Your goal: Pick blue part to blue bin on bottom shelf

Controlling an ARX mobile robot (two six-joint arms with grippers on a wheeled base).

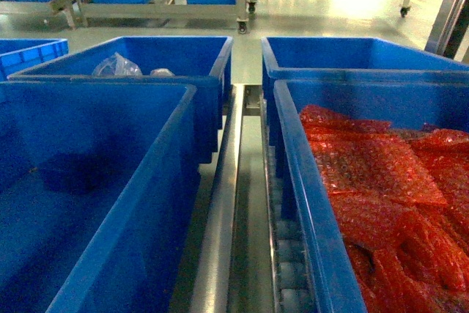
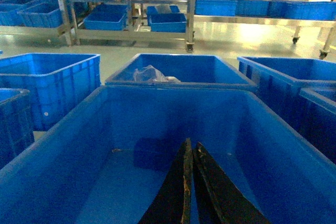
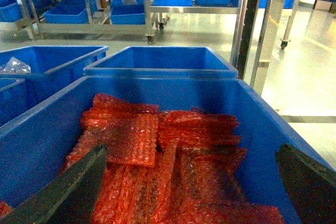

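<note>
Left wrist view: left gripper [image 2: 190,148] pinched closed above what looks like a blue part [image 2: 153,153] in the blue bin [image 2: 63,135]; right gripper [image 3: 191,169] spread wide over red bubble-wrap bags [image 3: 173,145].

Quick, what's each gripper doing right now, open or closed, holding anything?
Left gripper: closed, fingers together, holding nothing visible, above the blue plastic bin.
Right gripper: open wide, empty, over the blue bin of red bubble-wrap bags.

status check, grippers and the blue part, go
Left gripper shut, empty, over the near left bin. Right gripper open over red bubble-wrap packets. Dark blue part lies on the left bin floor. Nothing blocking it.
</note>
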